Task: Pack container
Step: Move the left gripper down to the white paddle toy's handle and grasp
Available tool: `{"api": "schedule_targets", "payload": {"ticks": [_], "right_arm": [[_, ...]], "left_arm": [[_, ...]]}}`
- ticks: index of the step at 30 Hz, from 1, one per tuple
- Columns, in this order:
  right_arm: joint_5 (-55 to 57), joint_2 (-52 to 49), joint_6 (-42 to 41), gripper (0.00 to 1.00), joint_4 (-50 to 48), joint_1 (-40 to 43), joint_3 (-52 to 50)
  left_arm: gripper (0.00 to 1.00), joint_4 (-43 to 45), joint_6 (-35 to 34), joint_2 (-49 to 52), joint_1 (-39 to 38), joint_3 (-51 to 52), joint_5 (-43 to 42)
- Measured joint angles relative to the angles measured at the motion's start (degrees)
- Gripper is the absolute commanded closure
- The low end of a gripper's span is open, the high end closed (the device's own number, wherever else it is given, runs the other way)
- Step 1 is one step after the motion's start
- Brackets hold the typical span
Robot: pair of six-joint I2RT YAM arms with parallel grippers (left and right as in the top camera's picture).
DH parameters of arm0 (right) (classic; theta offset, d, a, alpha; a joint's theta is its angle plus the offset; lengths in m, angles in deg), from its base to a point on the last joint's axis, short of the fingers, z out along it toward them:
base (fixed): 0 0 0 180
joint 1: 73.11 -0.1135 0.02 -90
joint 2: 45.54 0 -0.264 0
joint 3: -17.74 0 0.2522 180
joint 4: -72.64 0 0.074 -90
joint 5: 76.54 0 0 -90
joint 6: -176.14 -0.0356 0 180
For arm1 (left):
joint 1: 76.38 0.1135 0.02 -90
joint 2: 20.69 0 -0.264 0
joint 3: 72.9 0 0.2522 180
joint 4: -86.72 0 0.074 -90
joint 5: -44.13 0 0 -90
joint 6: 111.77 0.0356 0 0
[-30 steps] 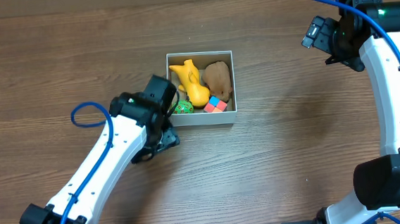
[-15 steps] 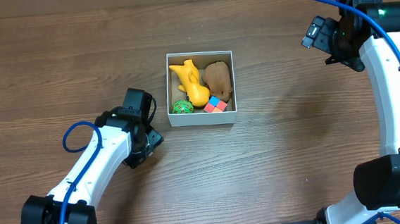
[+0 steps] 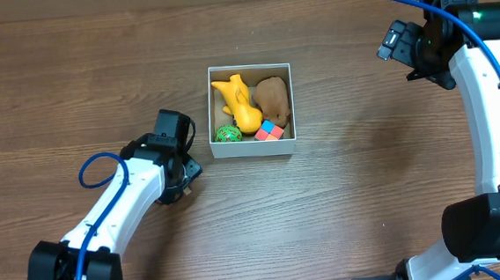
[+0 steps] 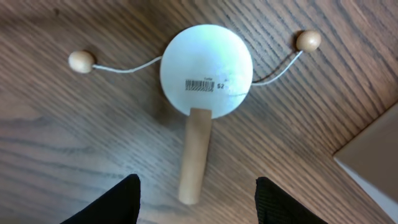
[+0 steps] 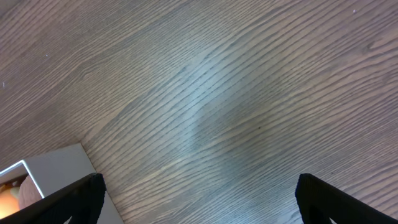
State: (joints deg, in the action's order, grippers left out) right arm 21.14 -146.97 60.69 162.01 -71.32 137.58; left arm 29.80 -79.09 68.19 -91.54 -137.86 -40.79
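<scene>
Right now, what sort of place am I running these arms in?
Probably a robot test bench, not a home: a wood-grain table carrying a white container of small toys and a toy hand drum, with a white, blue-cabled left arm and right arm based at its near edge.

Robot lab bench (or so it looks): two white, blue-cabled arms (image 3: 493,105) at a wood-grain table (image 3: 351,203).

Container (image 3: 252,149) matt white walls; table (image 3: 368,193) grained wood; drum toy (image 4: 206,70) wooden handle.
</scene>
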Motion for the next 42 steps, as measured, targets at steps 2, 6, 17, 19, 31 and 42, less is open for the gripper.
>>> {"api": "schedule_targets", "payload": {"ticks": [2, 6, 17, 19, 31, 42], "right_arm": [[0.0, 0.0, 0.02, 0.0, -0.02, 0.0, 0.0], [-0.02, 0.0, 0.0, 0.0, -0.02, 0.0, 0.0], [0.0, 0.0, 0.02, 0.0, 0.0, 0.0, 0.0], [-0.02, 0.0, 0.0, 0.0, -0.02, 0.0, 0.0], [0.0, 0.0, 0.0, 0.0, -0.04, 0.0, 0.0], [-0.02, 0.0, 0.0, 0.0, -0.13, 0.0, 0.0]], "left_arm": [[0.45, 1.14, 0.0, 1.25, 0.0, 0.13, -0.09], [0.48, 2.89, 0.0, 4.35, 0.0, 0.28, -0.9], [0.54, 4.2, 0.04, 7.82, 0.0, 0.35, -2.1], [0.6, 4.13, 0.07, 7.85, 0.02, 0.35, -2.08], [0.78, 4.13, 0.7, 7.89, 0.22, 0.35, -2.43], [0.88, 3.1, 1.44, 7.89, 2.8, 0.33, -4.59]]}}
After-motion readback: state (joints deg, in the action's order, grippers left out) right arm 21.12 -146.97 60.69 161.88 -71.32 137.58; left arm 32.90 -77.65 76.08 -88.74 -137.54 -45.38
